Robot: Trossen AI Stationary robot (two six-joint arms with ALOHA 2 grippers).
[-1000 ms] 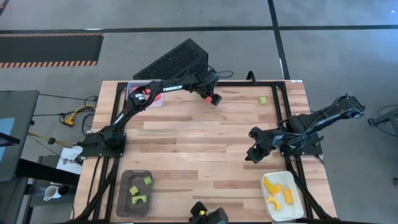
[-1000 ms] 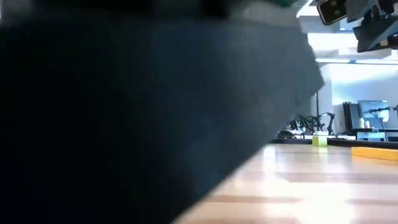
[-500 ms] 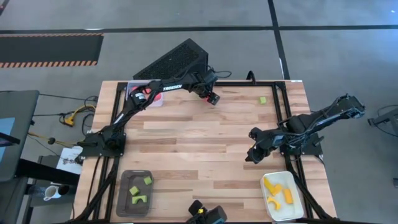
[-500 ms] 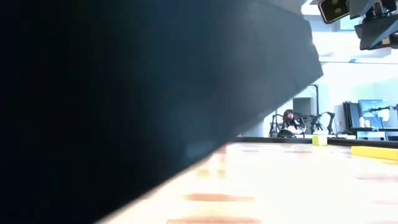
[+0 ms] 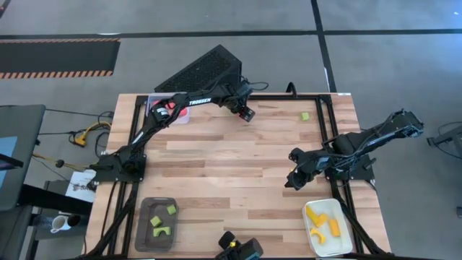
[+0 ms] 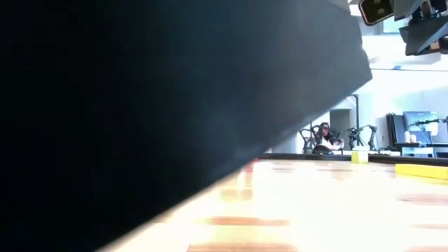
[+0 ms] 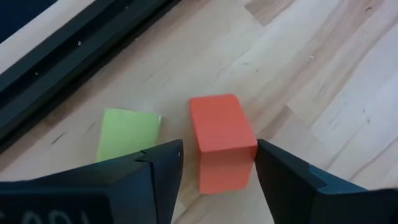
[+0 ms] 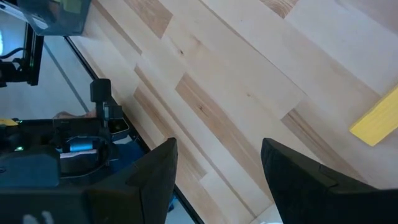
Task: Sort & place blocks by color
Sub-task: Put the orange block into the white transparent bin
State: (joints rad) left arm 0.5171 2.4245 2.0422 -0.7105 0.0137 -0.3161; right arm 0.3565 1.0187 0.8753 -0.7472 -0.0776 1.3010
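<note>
Now 3 green blocks (image 5: 160, 222) in grey tray (image 5: 141, 238).

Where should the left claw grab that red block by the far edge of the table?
Across the two long flat sides of the red block, from above. It lies flat between the open left claw, with the green block apart on one side.
</note>
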